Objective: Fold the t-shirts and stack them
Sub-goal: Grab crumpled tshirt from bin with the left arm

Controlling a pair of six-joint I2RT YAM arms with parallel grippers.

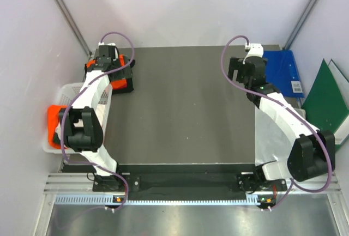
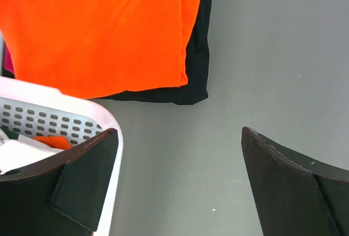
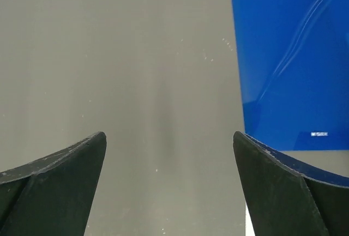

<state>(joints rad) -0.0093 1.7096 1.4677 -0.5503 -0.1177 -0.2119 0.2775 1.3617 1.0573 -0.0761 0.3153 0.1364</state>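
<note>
A folded bright orange t-shirt (image 2: 98, 29) lies on top of a folded black one (image 2: 199, 56) at the table's far left (image 1: 124, 77). My left gripper (image 2: 180, 154) hovers just in front of this stack, open and empty, over bare tabletop; in the top view it (image 1: 106, 61) sits above the stack's right end. More cloth lies in the white mesh basket (image 2: 65, 102): a white piece (image 2: 16, 151) and an orange piece (image 1: 54, 117) hanging over its left rim. My right gripper (image 3: 169, 154) is open and empty above the table at the far right (image 1: 242, 71). The green-sleeved printed shirt is not in view.
A blue folder (image 3: 289, 61) lies at the table's far right corner (image 1: 283, 70), just right of my right gripper. A green folder (image 1: 327, 97) leans off the table's right side. The basket (image 1: 70, 91) stands off the table's left edge. The dark table mat (image 1: 185, 110) fills the middle.
</note>
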